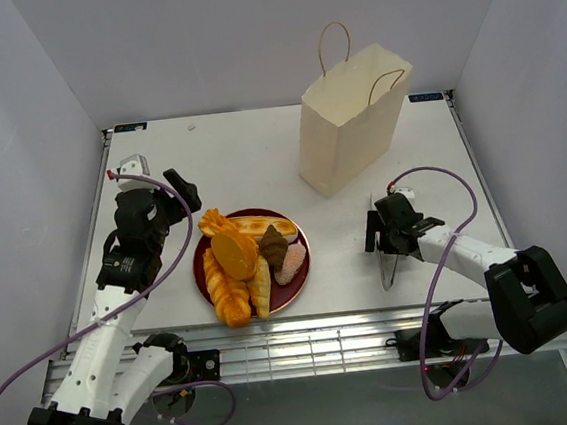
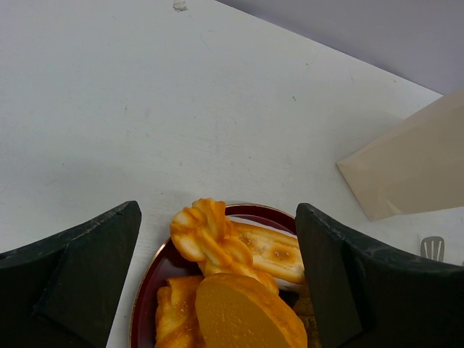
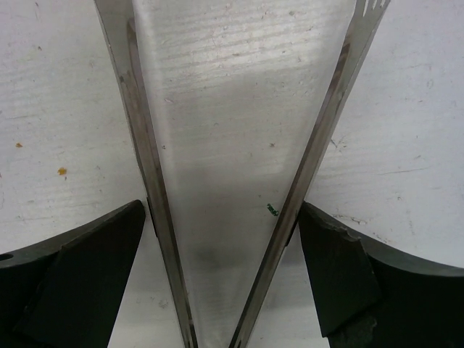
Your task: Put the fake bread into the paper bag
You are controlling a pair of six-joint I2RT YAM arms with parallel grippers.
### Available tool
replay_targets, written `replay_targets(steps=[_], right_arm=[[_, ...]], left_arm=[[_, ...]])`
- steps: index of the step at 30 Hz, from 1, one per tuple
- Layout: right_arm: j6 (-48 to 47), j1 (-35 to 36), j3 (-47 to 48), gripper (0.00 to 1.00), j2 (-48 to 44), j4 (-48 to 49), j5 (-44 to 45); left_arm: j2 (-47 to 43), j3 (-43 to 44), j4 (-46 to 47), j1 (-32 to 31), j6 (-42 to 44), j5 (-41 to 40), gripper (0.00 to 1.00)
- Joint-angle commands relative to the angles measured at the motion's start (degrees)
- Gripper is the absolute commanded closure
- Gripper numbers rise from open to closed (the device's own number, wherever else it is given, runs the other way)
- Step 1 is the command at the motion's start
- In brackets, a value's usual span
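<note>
The fake bread is piled on a dark red plate: a braided loaf, a round bun and a long roll show in the left wrist view. My left gripper hangs open over the plate's back-left rim, nothing between its fingers. The paper bag stands upright at the back right, mouth open. My right gripper is low over metal tongs lying on the table. It is open, its fingers just outside the two splayed tong arms.
The bag's lower side and a tong tip show at the right of the left wrist view. The white table is walled on three sides; a slatted rail runs along its near edge.
</note>
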Motion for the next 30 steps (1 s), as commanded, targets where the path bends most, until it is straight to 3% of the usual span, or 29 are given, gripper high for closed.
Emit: replay_targets(steps=[1,8,20,30], right_arm=[[2.8,0.2,0.3,0.07,1.3,3.5,0.6],[3.8,0.2,0.5,0.0,1.4,2.8,0.5],[3.6,0.2,0.5,0.2,1.9,-0.2,3.0],[3.6,0.2,0.5,0.29,1.6,-0.8,3.6]], left_arm=[[-1.5,0.2,0.8,-0.6,-0.2,1.2,0.02],[-1.8,0.0,0.8,-1.8,0.3,0.3,0.02],[-2.4,0.0,0.6,-2.0,0.4,-0.3,0.02],[-2.5,0.0,0.6,-2.2,0.5,-0.5,0.02]])
